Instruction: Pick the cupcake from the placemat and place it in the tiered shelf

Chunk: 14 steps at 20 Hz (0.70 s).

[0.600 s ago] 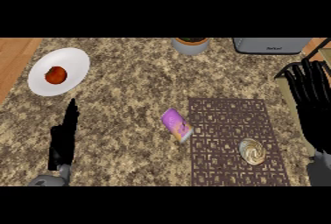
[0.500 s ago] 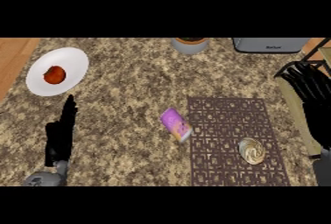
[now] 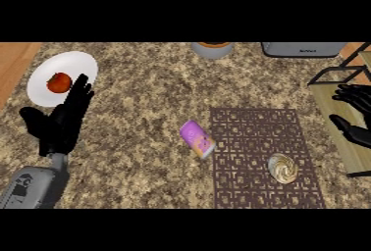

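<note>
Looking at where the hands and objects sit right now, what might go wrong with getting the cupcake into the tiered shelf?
1. The right hand hangs open over the tiered shelf, well away from the cupcake near the placemat's lower right corner, so it has some way to travel and could misjudge the grasp.
2. The purple can lies at the placemat's left edge; a wide sweep might nudge it.
3. The shelf's dark frame stands near the mat, so the carried cupcake might clip it.

Cupcake upright on placemat lower right; tiered shelf at right edge.
</note>
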{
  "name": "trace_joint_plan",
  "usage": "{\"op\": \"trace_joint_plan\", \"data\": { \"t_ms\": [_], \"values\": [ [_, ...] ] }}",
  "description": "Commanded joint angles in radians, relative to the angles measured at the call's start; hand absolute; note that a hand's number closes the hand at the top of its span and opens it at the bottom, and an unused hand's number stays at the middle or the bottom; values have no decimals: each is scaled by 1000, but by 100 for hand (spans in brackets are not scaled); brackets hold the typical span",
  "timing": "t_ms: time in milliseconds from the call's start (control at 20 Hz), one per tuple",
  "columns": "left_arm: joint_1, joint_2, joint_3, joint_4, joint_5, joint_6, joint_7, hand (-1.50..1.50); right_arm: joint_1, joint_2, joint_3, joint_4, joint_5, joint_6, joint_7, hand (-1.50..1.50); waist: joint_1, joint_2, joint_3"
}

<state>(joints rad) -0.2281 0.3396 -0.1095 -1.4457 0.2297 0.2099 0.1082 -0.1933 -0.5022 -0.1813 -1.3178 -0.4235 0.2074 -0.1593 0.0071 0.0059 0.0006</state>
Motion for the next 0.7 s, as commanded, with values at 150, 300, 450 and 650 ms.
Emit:
{"op": "trace_joint_plan", "data": {
  "t_ms": [150, 300, 450, 650],
  "values": [
    [34, 12, 22, -77, 33, -61, 43, 0, -42, -81, -40, 125, -84, 305, -83, -150, 2, -6, 0],
    [-22, 49, 79, -26, 60, -88, 65, 0, 74, -135, 9, -46, -58, 342, 10, -150, -16, -8, -1],
    [1, 16, 41, -42, 40, -64, 60, 0, 50, -254, 77, -137, 5, 364, 156, -150, -15, -11, -4],
    [-28, 21, 60, -13, 37, -49, 69, 0, 38, -422, 139, -258, 249, 374, 184, -150, -25, -10, -6]
  ]
}}
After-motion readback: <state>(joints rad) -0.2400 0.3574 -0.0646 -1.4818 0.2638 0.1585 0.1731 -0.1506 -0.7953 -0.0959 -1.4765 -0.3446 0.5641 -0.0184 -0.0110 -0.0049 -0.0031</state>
